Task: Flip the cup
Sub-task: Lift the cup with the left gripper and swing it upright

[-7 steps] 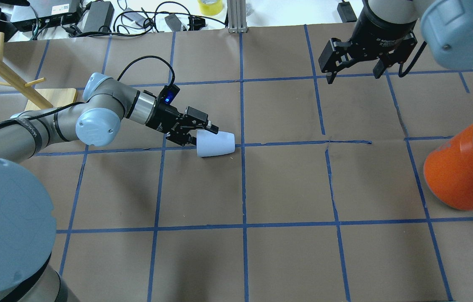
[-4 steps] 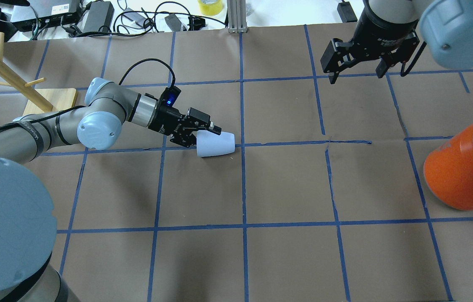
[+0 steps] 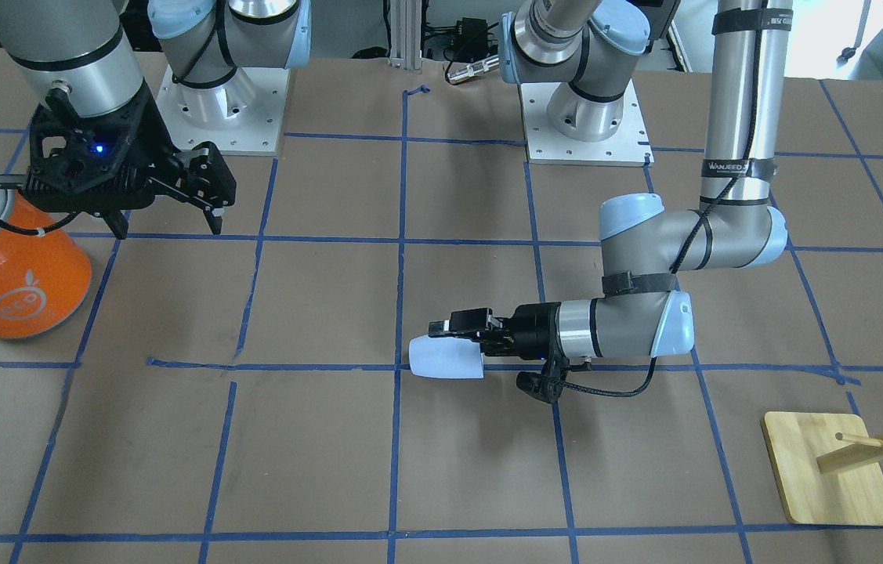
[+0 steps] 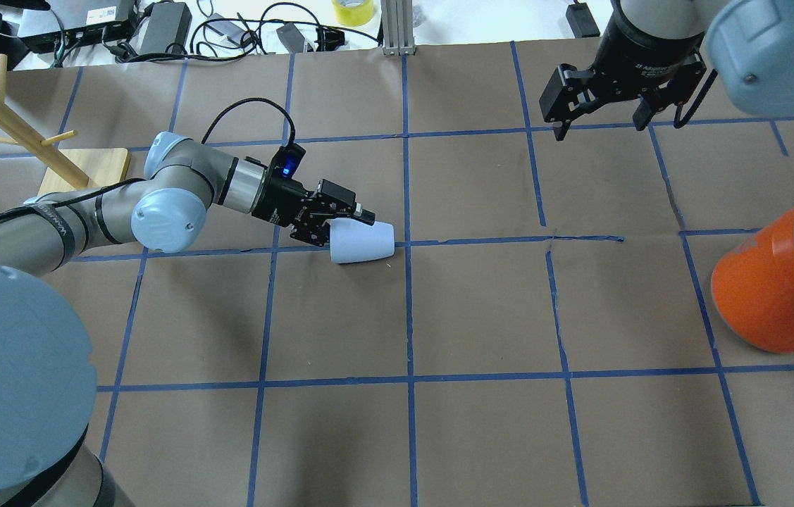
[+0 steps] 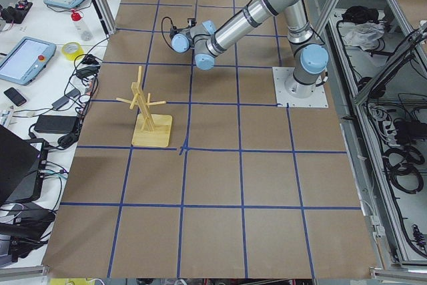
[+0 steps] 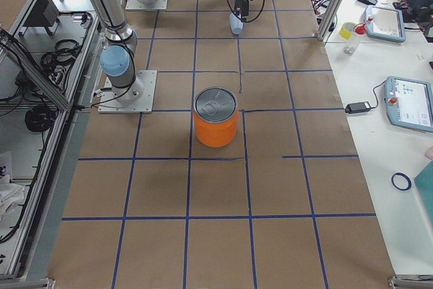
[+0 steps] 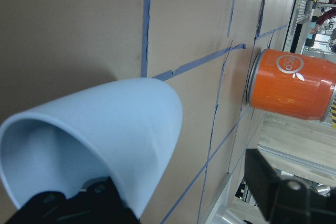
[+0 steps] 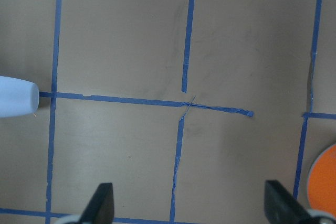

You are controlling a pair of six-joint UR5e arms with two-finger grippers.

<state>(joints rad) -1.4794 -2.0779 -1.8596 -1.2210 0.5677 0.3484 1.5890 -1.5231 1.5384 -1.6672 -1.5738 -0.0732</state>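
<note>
The pale blue cup (image 4: 363,243) lies on its side on the brown table, its mouth toward my left gripper (image 4: 346,229). That gripper is open and low at the rim. In the left wrist view one finger (image 7: 79,205) sits at the cup (image 7: 100,140) mouth and the other finger (image 7: 281,192) stands outside the wall, with a gap. The front view shows the cup (image 3: 447,359) just under the left gripper (image 3: 453,339). My right gripper (image 4: 597,120) hangs open and empty over the far right of the table, well away from the cup (image 8: 16,95).
A large orange can (image 4: 777,282) with a silver lid stands at the right edge, also shown as the can (image 3: 10,266). A wooden peg rack (image 4: 16,127) on a board stands at the far left. Cables and boxes lie beyond the table's back edge.
My left gripper has slid a little to the right, further along the cup's rim. The right gripper has not moved. The cup has not moved.
</note>
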